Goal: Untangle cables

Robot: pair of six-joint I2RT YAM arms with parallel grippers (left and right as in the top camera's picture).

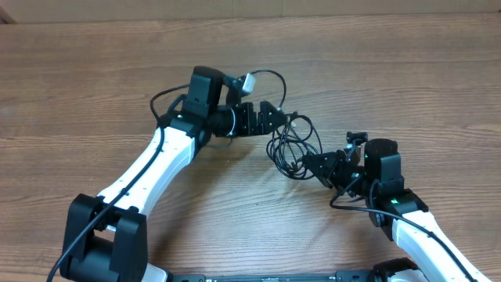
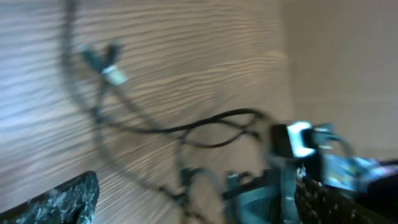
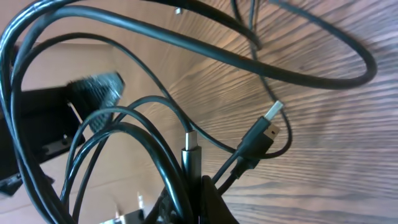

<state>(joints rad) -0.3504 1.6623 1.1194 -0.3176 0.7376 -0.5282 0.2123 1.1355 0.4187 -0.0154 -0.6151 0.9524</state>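
Wood-grain table (image 1: 70, 86): left arm (image 1: 156, 160) and right arm (image 1: 427, 235) inward toward tangled cables (image 1: 291, 142).

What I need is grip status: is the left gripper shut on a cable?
No: the left gripper stands wide open, its fingers far apart, gripping none of the cables.

Wood-grain table (image 1: 94, 86) filling the frame, brown grain running left to right, paler plain strip (image 1: 313, 6) along top edge, soft even light
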